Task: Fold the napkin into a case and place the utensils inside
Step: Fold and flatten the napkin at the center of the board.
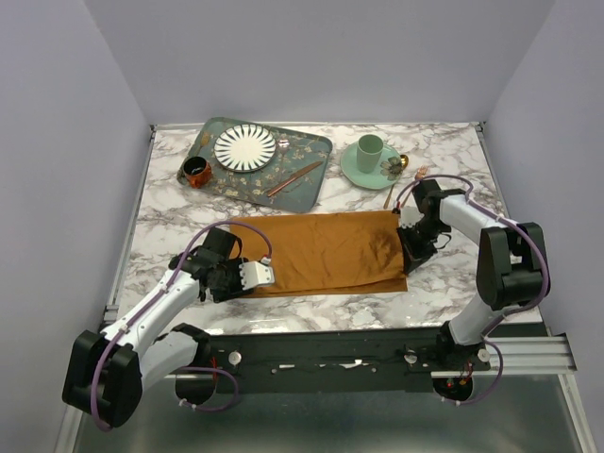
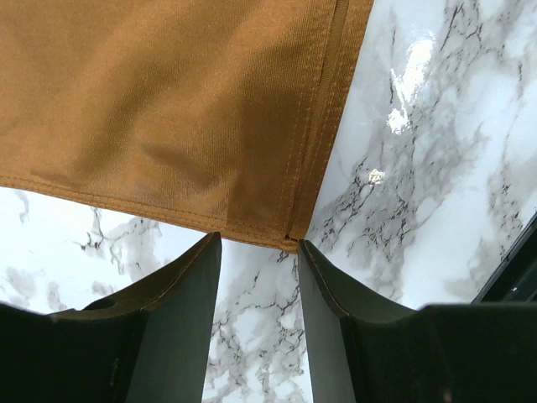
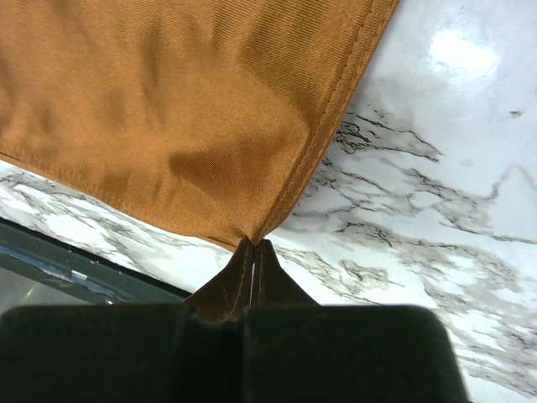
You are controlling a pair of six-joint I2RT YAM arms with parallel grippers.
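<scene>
— What is the left gripper (image 2: 258, 245) doing?
— Its jaws stand about half open and hold nothing. The near left corner of the napkin (image 1: 326, 250) lies just before the gap between them. The napkin lies flat on the marble table (image 1: 179, 217). The right gripper (image 3: 254, 248) is closed tight on the near right corner.
— What can go wrong?
— If the right arm lifts alone, the cloth probably drags and folds crooked. This thin pinch may also slip off.
— Do the views differ?
— Only the top camera shows the utensils: the knife-like piece (image 1: 294, 179) on the green tray (image 1: 307, 156), and the fork (image 1: 396, 193) and spoon (image 1: 404, 162) by the saucer (image 1: 354, 170). The wrist cameras show the hems and the pinch.
</scene>
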